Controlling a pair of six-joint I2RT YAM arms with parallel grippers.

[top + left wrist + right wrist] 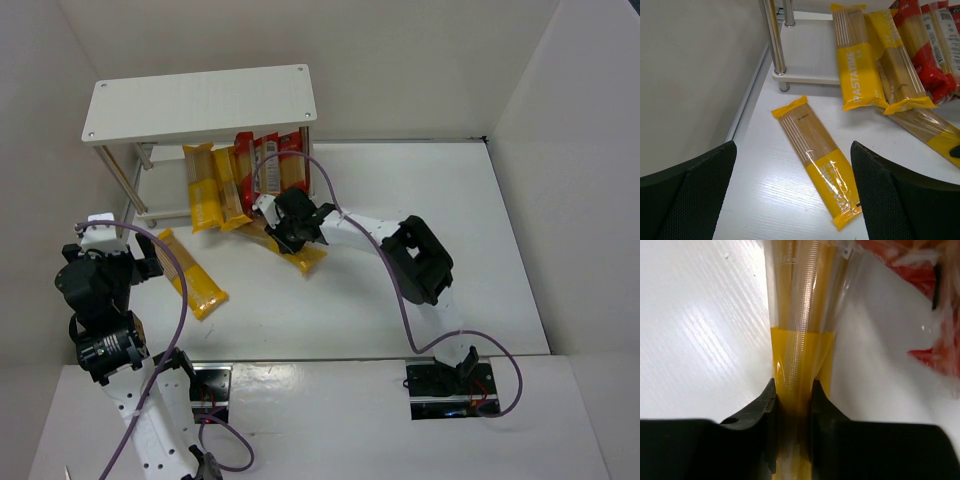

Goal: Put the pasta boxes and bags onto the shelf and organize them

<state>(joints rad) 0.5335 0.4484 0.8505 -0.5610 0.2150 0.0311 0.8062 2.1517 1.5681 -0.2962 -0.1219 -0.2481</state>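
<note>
Partly on lower tier of white shelf, two yellow spaghetti packs and red-edged packs side by side, lengthwise toward arms, right pincer clamped on third yellow pack slanting across table, left pincer wide over lone yellow pack, also slanting.

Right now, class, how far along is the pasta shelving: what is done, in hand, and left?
Done, roughly: two yellow packs and the red packs lie on the shelf's lower tier, ends overhanging. In hand: the right fingers are shut on a yellow pack. Left: another yellow pack lies loose before the open left fingers.
</note>
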